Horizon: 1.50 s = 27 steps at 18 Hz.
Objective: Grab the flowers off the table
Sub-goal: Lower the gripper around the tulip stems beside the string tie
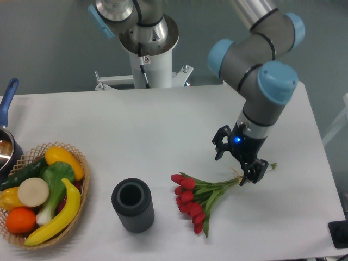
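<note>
The flowers [197,199], a bunch of red tulips with green stems tied with pale string, lie on the white table [163,125] right of centre, heads toward the front, stems pointing right. My gripper [237,165] hangs open well above the stems near the string tie. Nothing is held between the fingers. The stem ends poke out to the right of the gripper.
A dark ribbed cylindrical vase [132,205] stands left of the flowers. A wicker basket [81,168] of fruit and vegetables sits at the front left, with a blue-handled pot [6,109] behind it. The robot base [147,49] rises at the table's back edge.
</note>
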Tool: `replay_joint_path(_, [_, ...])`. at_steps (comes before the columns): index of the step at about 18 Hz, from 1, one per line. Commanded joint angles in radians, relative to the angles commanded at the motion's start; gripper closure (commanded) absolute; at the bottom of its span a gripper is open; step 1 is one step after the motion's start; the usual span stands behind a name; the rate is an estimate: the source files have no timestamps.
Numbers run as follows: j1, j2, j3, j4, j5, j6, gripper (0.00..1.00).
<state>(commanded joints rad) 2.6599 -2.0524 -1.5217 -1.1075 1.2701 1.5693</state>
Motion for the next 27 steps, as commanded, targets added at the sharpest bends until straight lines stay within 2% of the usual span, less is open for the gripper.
replay_joint_path(14, [-0.018,-0.077,-0.012,0.028,0.0,-0.008,0.0])
replay_joint_path(16, [-0.02,-0.092,-0.012,0.046,0.012,-0.005,0.0])
replay_joint_path(19, [-0.057,-0.109,-0.011,0.093,0.112,-0.015,0.0])
replay_joint_path(27, [-0.06,-0.127,-0.012,0.113,0.107,-0.08,0.0])
